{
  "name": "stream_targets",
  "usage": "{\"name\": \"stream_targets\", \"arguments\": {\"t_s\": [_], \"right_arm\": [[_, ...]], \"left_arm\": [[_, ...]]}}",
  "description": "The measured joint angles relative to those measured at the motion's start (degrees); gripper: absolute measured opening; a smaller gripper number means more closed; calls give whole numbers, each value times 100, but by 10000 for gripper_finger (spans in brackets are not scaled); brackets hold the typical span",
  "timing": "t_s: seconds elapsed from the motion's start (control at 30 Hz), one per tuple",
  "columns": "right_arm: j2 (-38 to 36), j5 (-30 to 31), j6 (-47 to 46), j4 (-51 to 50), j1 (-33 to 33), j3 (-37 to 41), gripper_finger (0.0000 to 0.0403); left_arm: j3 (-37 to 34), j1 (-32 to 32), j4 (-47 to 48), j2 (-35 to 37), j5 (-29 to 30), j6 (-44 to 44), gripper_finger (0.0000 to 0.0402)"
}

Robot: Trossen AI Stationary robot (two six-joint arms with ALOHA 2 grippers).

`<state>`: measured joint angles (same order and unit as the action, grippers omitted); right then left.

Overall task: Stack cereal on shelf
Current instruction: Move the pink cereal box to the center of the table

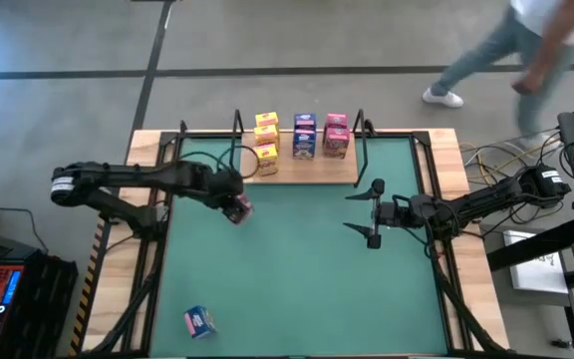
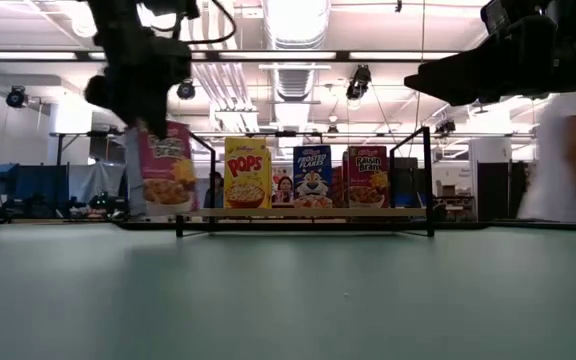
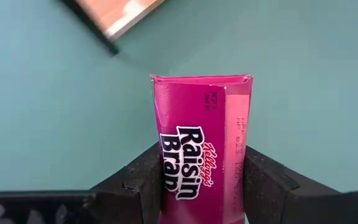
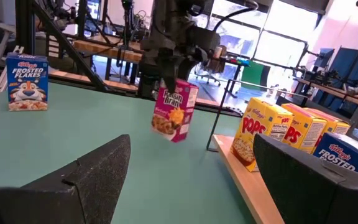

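— What do we have on the shelf (image 1: 312, 170)?
— Cereal boxes in three short rows at the mat's (image 1: 297, 269) far edge: one row on the left (image 1: 265, 140), one in the middle (image 1: 305, 137), one on the right (image 1: 336, 135).

— And off it?
— We log one box (image 1: 238, 207) clamped in the left gripper (image 1: 233, 202), above the mat, just before the shelf's left end. Another box (image 1: 199, 321) lies alone near the mat's front left. The right gripper (image 1: 372, 213) hangs, fingers apart, before the shelf's right end.

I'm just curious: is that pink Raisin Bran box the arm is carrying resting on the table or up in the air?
In the air. The left end effector grips the pink box, which hangs slightly tilted above the green mat.
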<state>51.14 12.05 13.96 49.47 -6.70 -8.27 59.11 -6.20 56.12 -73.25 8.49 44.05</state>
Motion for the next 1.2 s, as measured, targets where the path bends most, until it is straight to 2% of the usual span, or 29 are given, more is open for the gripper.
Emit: {"name": "stream_targets", "arguments": {"t_s": [0.23, 0.53, 0.73, 1.2], "right_arm": [[1, 0, -2, 2, -1, 0, 327], [0, 0, -2, 0, -1, 0, 327], [0, 0, -2, 0, -2, 0, 327], [0, 0, -2, 2, -1, 2, 327]], "left_arm": [[573, 55, -493, -831, 175, -431, 155], [2126, 269, -554, -2222, 747, -1214, 155], [2875, 278, -561, -2823, 682, -1612, 155], [3082, 278, -1334, -3338, 545, -2009, 162]]}}
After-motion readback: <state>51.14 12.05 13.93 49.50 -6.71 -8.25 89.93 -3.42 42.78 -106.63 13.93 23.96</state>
